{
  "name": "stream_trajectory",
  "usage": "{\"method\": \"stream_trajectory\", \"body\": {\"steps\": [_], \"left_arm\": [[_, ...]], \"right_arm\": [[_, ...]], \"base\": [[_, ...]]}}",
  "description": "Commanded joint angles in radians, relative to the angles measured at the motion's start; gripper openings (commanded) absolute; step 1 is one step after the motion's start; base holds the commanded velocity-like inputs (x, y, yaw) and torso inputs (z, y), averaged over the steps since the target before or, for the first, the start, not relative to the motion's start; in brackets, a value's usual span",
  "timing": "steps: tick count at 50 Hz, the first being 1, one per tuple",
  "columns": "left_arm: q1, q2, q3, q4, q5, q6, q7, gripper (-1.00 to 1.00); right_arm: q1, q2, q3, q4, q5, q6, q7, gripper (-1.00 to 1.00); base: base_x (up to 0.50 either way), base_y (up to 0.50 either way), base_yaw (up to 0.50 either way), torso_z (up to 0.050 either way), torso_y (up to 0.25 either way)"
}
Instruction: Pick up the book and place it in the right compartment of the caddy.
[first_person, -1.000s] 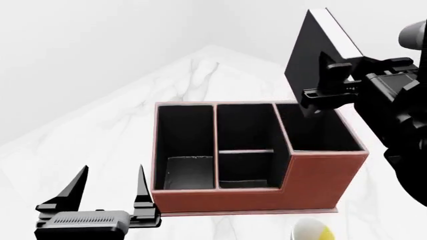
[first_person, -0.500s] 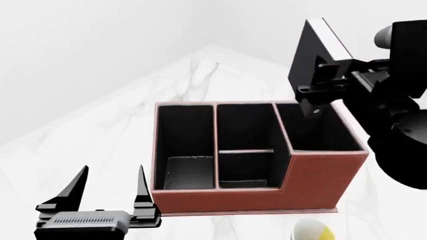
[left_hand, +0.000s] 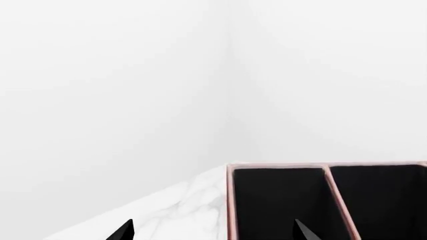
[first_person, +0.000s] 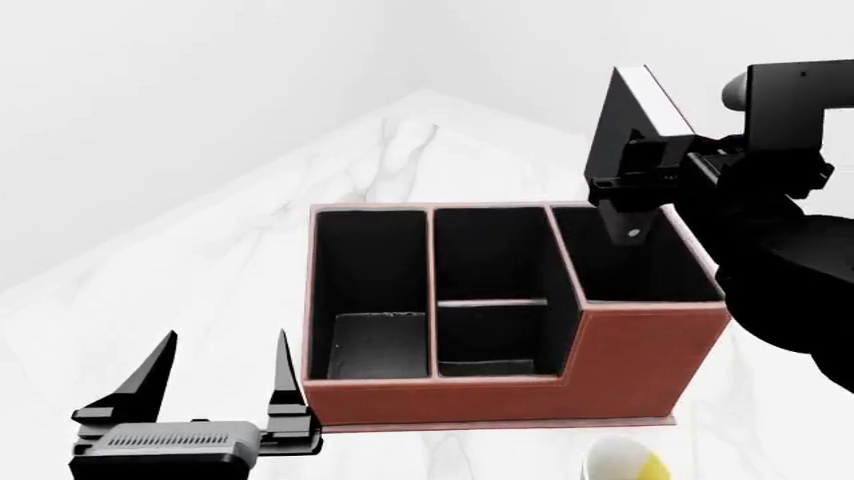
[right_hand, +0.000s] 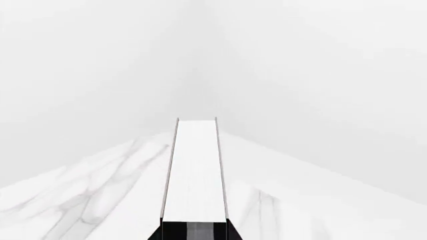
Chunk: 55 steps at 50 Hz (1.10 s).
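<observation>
- The small thick black hardcover book (first_person: 617, 130) with white page edges is hanging in the air, tilted, above the back of the caddy's right end; its lower corner is sitting over the opening of the tall, square, black-lined right compartment (first_person: 627, 262).
- The right gripper (first_person: 638, 180) is clamping the book between its black fingers, and the right wrist view is looking straight along the book's white page edge (right_hand: 195, 170).
- The reddish-brown leather-look caddy (first_person: 627, 365) with light stitching is standing on the white marble-patterned table (first_person: 200, 270), with its four black sections open upward.
- The left gripper (first_person: 220, 385) is hovering low in front of the caddy's left corner, its two pointed black fingers spread apart and holding nothing.
- A white-and-yellow mug (first_person: 621, 463) is peeking in at the lower edge of the head view, just in front of the caddy.
</observation>
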<state>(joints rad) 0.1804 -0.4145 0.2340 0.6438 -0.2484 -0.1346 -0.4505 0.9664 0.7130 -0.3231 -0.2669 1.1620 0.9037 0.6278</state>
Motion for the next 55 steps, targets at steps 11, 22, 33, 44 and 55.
{"method": "stream_trajectory", "body": {"steps": [11,22,33,44,55], "left_arm": [[-0.002,-0.004,0.004,0.000,-0.002,0.001,-0.005,1.00],[-0.004,-0.006,0.006,0.000,-0.007,0.001,-0.005,1.00],[-0.005,-0.008,0.008,-0.001,-0.009,0.000,-0.008,1.00],[-0.006,-0.008,0.010,-0.005,-0.011,0.002,-0.010,1.00],[-0.005,-0.011,0.012,-0.004,-0.011,0.002,-0.014,1.00]], "right_arm": [[-0.002,0.001,0.001,0.024,-0.071,-0.014,-0.028,-1.00],[-0.018,0.001,-0.003,0.037,-0.082,-0.029,-0.038,-1.00],[-0.038,-0.001,-0.014,0.056,-0.099,-0.046,-0.052,-1.00],[-0.068,0.014,-0.003,0.031,-0.080,-0.049,-0.050,-1.00],[-0.077,0.030,0.006,0.018,-0.068,-0.045,-0.044,-1.00]], "base": [[0.00,0.00,0.00,0.000,0.002],[0.00,0.00,0.00,0.001,0.001],[0.00,0.00,0.00,0.000,0.002],[0.00,0.00,0.00,0.000,0.002],[0.00,0.00,0.00,0.001,0.002]]}}
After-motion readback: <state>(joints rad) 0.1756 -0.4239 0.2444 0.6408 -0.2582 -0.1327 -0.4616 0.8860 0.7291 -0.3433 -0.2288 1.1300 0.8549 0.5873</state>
